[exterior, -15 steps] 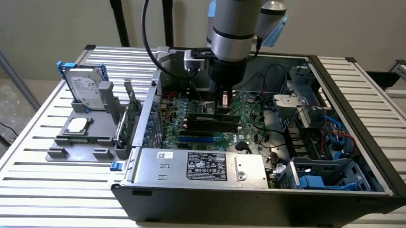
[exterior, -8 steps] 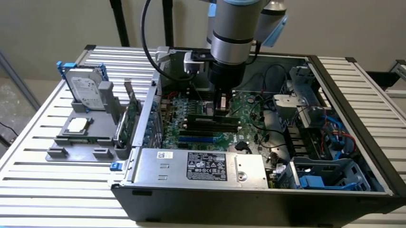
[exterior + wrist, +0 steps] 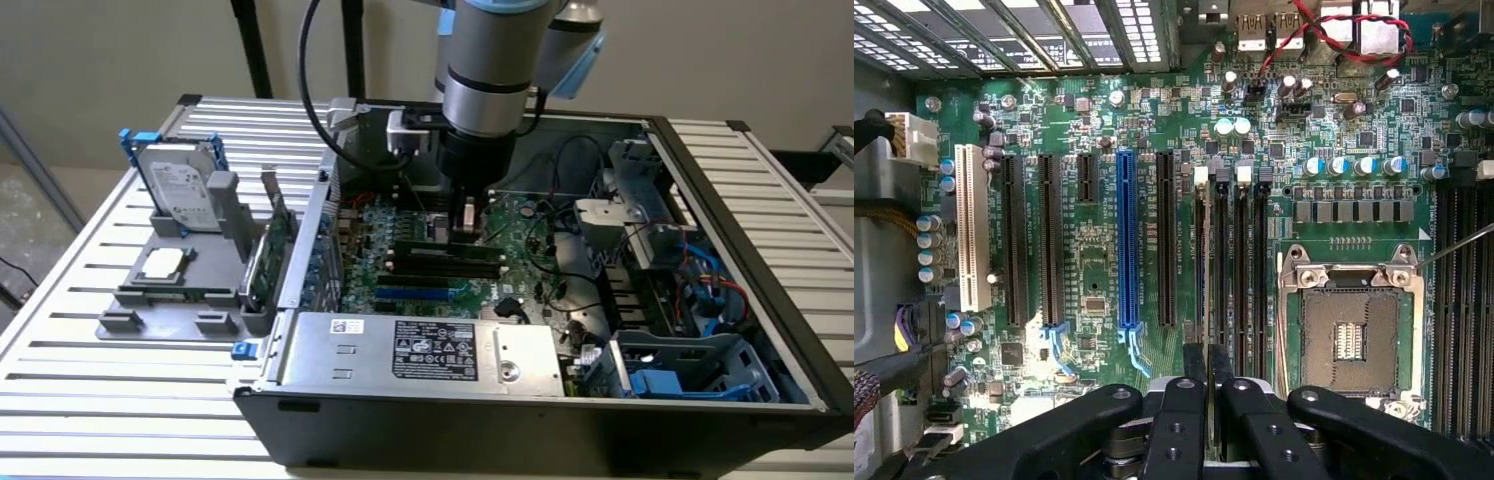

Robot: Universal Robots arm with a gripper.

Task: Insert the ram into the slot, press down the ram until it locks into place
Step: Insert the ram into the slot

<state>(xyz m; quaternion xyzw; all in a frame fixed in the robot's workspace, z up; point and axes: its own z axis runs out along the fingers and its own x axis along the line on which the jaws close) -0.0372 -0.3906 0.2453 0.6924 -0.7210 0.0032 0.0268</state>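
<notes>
The ram [image 3: 1201, 260] is a thin dark-green stick standing edge-on in the outermost slot [image 3: 1201, 178], the one nearest the blue connector. Three identical black sockets [image 3: 1239, 260] run parallel beside it. My gripper [image 3: 1207, 358] sits over the middle of the stick, its black fingers [image 3: 1179, 400] drawn almost together across the top edge. In the exterior view, the gripper [image 3: 467, 232] hangs straight down inside the open case, its tip at the ram [image 3: 434, 243] on the green board. Whether the end clips are latched cannot be told.
A blue connector [image 3: 1126, 240], black card sockets and a white one [image 3: 972, 230] lie to one side of the memory sockets, and the bare processor socket [image 3: 1349, 335] lies to the other. The power supply [image 3: 420, 350] fills the case front. Outside the case stand a hard drive [image 3: 180, 190] and an upright green card [image 3: 278, 255].
</notes>
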